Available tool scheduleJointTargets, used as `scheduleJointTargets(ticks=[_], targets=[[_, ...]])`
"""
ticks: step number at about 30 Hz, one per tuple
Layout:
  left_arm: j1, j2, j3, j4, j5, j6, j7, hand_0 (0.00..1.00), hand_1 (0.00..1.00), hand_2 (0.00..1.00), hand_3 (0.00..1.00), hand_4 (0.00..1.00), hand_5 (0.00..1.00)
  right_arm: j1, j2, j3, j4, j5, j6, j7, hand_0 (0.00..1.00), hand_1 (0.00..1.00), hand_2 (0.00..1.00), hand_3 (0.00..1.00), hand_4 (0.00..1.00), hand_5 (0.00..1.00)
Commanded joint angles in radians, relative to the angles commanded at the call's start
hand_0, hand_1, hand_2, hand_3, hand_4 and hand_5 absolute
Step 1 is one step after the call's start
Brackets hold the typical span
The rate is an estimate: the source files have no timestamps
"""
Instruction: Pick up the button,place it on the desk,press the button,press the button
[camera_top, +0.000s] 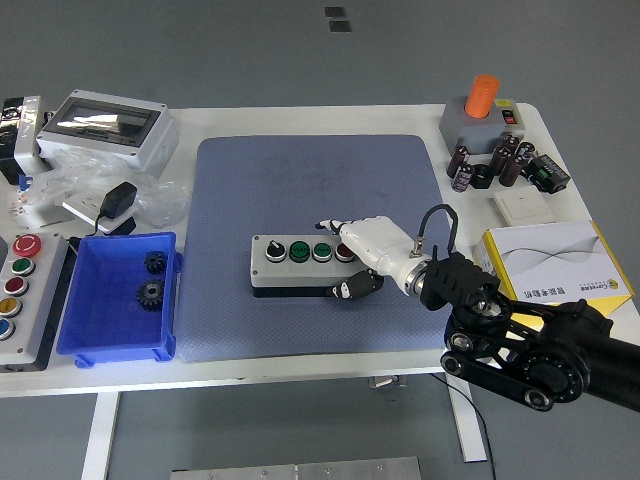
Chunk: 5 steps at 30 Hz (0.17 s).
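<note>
Touching button box (300, 262) (fingers (335, 226) above)

Lower right of the frame: a black jointed arm (530, 350), looped black cable (437, 222), white hand (368, 250) with black-tipped fingers (331, 226).
</note>
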<state>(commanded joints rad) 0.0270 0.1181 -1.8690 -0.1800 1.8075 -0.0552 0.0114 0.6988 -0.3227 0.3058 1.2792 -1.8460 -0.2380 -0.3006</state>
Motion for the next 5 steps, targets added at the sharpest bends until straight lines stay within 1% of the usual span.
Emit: scheduleJointTargets(ticks=[5], targets=[[0.0, 0.0, 0.0, 0.0, 0.0, 0.0, -0.001, 0.73, 0.728, 0.587, 0.613, 0.502, 0.222, -0.005, 0.003, 0.043, -0.011, 0.041, -0.049, -0.012, 0.272, 0.419, 0.456, 0.581, 0.662, 0.08]])
